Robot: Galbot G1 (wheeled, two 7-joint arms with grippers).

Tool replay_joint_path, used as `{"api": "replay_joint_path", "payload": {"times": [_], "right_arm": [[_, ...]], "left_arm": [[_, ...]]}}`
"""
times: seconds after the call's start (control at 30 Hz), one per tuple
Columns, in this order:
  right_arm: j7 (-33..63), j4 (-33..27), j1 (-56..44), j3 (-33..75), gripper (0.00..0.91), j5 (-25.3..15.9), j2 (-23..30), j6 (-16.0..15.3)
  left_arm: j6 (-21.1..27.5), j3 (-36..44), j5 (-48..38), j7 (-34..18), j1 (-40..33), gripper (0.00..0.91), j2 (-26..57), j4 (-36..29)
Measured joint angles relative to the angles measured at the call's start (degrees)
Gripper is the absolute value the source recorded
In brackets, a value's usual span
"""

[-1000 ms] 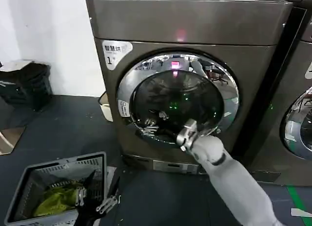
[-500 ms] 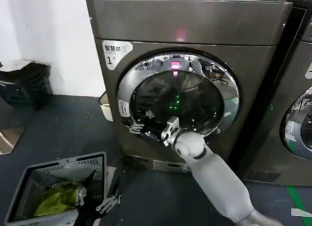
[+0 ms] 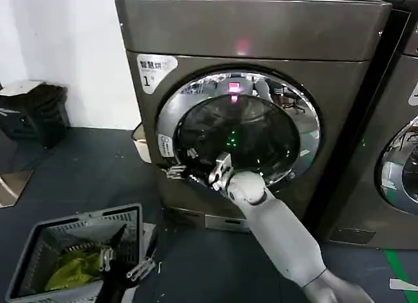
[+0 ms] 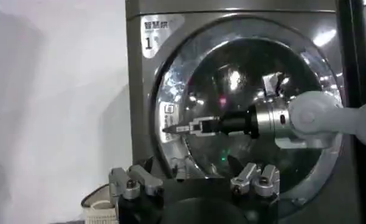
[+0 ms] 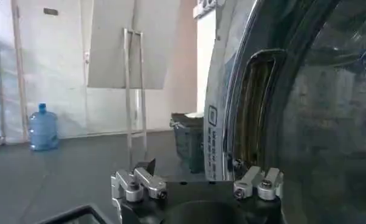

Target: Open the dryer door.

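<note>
Two grippers are in sight. Nearest, the left gripper hangs low beside a grey basket on the floor, well in front of the dryer and off to the left of its door; its fingers stand spread apart with nothing between them. Green cloth lies in the basket.

Farther in, the right gripper reaches across the front of the dryer door to the door's lower left edge, close against the chrome ring beside a small white sticker. From the right wrist view, its fingers stand spread apart with nothing gripped. In the right wrist view the door's recessed handle slot sits just ahead of that gripper.

The door looks shut, flush with the bronze-grey machine marked "1", its dark glass showing reflections. To the door's right stands a second machine with a similar chrome door.
</note>
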Motion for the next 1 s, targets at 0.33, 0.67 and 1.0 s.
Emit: {"api": "replay_joint_path", "payload": {"times": [0.33,0.67,1.0], "right_arm": [[-11.02,6.96,-3.22,1.80,0.907,3.79,-4.57,-7.12],[-25.89,19.14,-10.88,6.88,0.907,2.90,-12.54,-11.51],[-44.96,29.60,-23.32,15.22,0.907,-1.86,-18.61,-8.86]], "left_arm": [[10.34,-7.72,-16.99,4.67,-7.33,0.907,9.52,2.43],[15.86,-7.83,-31.75,1.32,-21.19,0.907,24.77,12.41],[12.03,2.63,-36.57,0.79,-38.50,0.907,34.38,27.60]]}}
